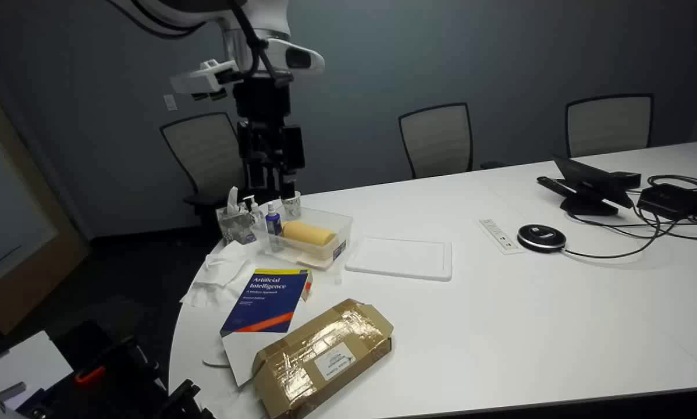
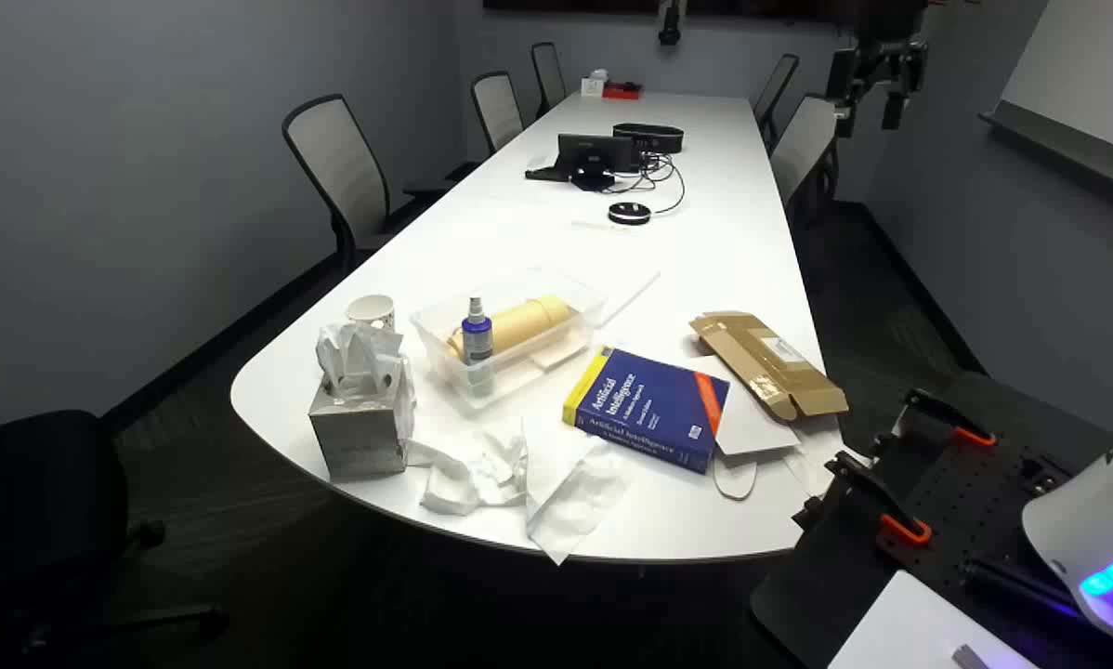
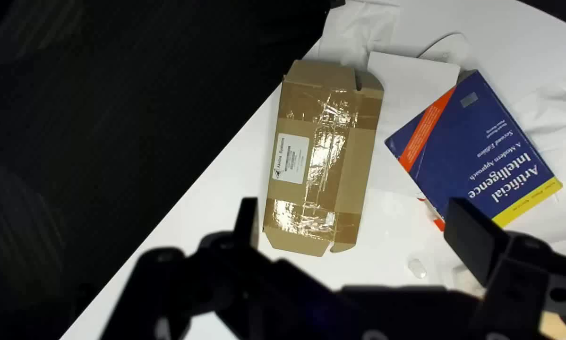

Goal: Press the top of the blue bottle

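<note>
The blue bottle (image 1: 273, 224) has a white spray top and stands upright in a clear plastic bin (image 1: 341, 228), beside a yellow cylinder (image 1: 309, 233). The blue bottle also shows in an exterior view (image 2: 477, 340). It is out of the wrist view. My gripper (image 1: 273, 185) is high above the table; in an exterior view the gripper (image 2: 870, 118) hangs far from the bottle, toward the table side with the cardboard box. In the wrist view the gripper (image 3: 351, 217) is open with nothing between its fingers, over the cardboard box (image 3: 321, 160) and the blue book (image 3: 472, 137).
A tissue box (image 2: 361, 437) and a paper cup (image 2: 372, 309) stand beside the bin. Small clear pump bottles (image 1: 256, 214) are near the tissue box. Crumpled paper (image 2: 482, 474) lies at the table's rounded end. A flat white board (image 1: 399, 259) lies beside the bin.
</note>
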Controlling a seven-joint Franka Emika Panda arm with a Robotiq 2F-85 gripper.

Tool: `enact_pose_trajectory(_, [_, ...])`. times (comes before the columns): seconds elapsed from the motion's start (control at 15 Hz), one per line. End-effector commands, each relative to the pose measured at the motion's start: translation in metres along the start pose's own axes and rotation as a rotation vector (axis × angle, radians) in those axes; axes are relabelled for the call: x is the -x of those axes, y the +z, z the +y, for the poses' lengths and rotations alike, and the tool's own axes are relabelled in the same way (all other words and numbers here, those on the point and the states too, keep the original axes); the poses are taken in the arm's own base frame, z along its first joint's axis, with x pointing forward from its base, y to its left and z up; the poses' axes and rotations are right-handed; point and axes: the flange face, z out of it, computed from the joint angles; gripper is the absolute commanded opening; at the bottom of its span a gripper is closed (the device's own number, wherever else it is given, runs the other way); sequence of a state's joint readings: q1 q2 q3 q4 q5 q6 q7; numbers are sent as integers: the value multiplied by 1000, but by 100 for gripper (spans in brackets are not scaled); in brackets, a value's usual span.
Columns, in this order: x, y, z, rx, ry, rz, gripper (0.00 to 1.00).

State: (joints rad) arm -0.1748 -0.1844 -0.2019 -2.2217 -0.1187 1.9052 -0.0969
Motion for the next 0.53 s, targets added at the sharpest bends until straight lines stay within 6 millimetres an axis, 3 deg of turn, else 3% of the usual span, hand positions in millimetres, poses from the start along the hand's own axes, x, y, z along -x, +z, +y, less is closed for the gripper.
enact_pose_trajectory(0.0, [0, 0, 0, 0, 0, -1, 100])
enact_pose_trajectory(0.13, [0, 0, 0, 0, 0, 0, 100])
enact_pose_trajectory(0.2, [-9, 2, -6, -6, 7, 2, 100])
enact_pose_trajectory(0.33, [-34, 8, -36, -13, 25, 10, 100])
enact_pose_trajectory(0.47, [-62, 14, -83, -65, 30, 45, 100])
